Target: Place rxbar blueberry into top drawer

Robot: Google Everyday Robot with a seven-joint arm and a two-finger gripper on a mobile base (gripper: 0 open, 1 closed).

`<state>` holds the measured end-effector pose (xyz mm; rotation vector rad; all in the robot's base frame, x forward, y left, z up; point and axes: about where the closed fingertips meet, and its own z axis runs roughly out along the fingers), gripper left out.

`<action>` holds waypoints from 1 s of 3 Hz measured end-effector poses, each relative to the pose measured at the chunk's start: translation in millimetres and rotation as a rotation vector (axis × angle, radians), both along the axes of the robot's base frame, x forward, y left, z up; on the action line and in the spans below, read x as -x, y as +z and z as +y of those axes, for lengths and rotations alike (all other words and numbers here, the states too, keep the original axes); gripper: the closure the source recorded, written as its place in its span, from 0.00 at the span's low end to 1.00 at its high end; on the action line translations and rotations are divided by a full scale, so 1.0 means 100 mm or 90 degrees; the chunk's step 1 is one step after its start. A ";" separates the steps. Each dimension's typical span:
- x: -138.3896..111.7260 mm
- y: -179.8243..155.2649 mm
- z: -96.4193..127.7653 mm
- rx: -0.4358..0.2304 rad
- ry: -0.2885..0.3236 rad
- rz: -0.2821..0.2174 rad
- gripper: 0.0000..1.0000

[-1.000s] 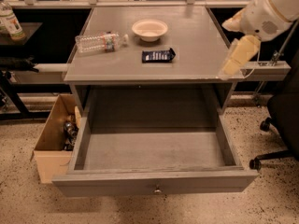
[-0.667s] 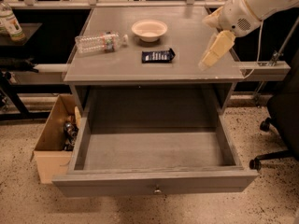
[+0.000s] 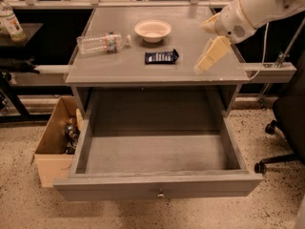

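Note:
The rxbar blueberry point(image 3: 161, 57), a dark navy wrapper with white lettering, lies flat on the grey table top point(image 3: 119, 68), just in front of the bowl. The top drawer point(image 3: 157, 149) is pulled fully out below the table, with a small round knob on its front, and nothing shows inside it. My gripper point(image 3: 209, 56) hangs from the white arm that comes in from the upper right. It is over the right part of the table, to the right of the bar and apart from it.
A cream bowl point(image 3: 152, 30) stands at the back middle of the table. A clear plastic bottle point(image 3: 101, 42) lies on its side at the left. A tan cardboard box point(image 3: 55, 140) with items sits on the floor left of the drawer. A black chair point(image 3: 288, 123) stands at the right.
My arm and gripper have moved left, from beyond the table's right edge to over its right part, closer to the bar. Nothing else has moved.

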<state>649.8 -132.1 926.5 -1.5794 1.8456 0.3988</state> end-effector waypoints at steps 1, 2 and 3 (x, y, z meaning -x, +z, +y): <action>-0.23 -0.09 0.20 -0.061 0.000 -0.001 0.00; -0.45 -0.24 0.33 -0.112 -0.004 0.000 0.00; -0.68 -0.41 0.42 -0.146 -0.013 -0.006 0.00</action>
